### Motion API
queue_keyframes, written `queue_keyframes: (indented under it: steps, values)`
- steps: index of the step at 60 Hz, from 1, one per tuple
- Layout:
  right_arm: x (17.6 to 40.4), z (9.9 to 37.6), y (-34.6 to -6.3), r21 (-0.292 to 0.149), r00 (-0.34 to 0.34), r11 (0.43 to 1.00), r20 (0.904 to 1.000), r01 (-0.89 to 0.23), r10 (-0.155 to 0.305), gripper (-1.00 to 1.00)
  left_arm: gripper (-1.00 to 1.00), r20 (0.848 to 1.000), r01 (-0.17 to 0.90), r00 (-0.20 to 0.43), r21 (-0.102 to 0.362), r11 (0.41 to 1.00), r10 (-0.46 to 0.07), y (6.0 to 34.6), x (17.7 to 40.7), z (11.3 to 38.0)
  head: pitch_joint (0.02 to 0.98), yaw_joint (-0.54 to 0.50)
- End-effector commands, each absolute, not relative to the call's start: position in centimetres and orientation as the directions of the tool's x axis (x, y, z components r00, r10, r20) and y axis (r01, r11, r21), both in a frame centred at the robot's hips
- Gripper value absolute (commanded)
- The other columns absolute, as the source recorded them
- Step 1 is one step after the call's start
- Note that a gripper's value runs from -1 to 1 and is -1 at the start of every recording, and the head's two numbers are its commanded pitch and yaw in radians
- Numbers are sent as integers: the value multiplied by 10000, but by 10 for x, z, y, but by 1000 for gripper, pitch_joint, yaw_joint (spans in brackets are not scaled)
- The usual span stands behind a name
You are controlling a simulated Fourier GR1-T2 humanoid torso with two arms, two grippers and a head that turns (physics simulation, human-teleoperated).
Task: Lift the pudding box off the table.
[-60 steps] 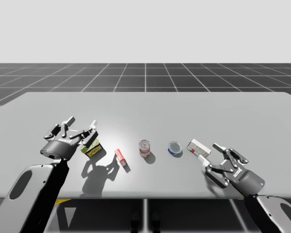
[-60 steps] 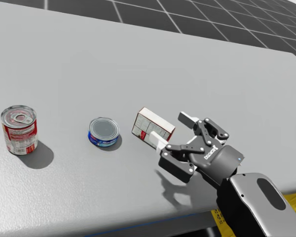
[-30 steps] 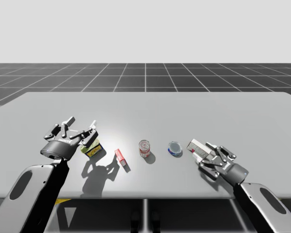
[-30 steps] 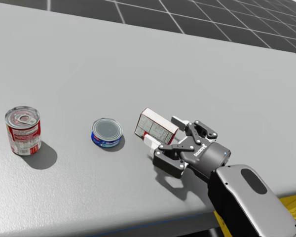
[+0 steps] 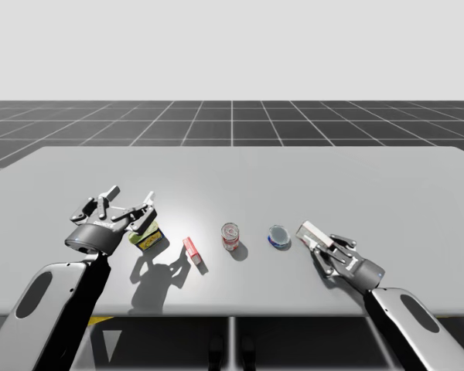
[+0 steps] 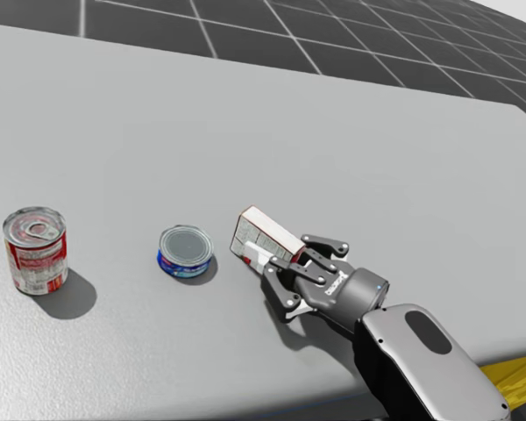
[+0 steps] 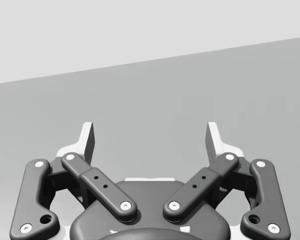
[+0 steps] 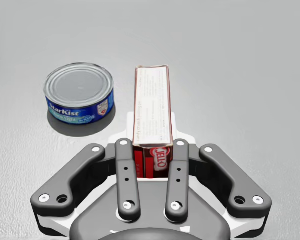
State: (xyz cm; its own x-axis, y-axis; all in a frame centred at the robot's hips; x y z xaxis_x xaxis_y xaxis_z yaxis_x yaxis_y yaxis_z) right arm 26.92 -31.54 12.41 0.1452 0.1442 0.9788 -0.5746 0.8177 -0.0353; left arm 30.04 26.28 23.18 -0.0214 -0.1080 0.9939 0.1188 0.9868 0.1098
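Closing since a second ago, our right pincer (image 8: 151,131) is now gripping both long sides of the pudding box (image 8: 151,97), which is resting on the surface (image 8: 240,60) beside the flat blue can (image 8: 79,90); we are finishing the grasp, next needing a steady lift.

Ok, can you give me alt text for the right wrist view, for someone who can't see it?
My right end effector is shut on the near end of a narrow red and white box, gripping both its long sides. A flat blue can stands on the grey table beside the box, not touching it.
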Motion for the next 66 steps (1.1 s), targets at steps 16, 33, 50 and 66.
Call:
queue_keyframes:
  steps: [16, 33, 50, 66]
  values:
    - [267, 117, -317, -345, 1672, 8398, 9748, -5418, 1479, 999, -1000, 9938, 1198, -182, 1115, 9865, -1101, 261, 300, 231, 557, -440]
    - [267, 115, -317, -444, 1623, 8439, 9746, -5347, 1541, 1000, -1000, 9937, 1218, -227, 1118, 9862, -1098, 261, 299, 231, 452, -468]
    - [271, 130, -319, -545, 1376, 8717, 9808, -4870, 1382, 997, -1000, 9932, 1194, -297, 1150, 9862, -1122, 262, 299, 231, 443, -465]
    - [292, 174, -321, -723, 620, 9300, 9929, -3604, 1013, 1000, -1000, 9932, 1163, -365, 1137, 9867, -1101, 263, 299, 233, 430, -473]
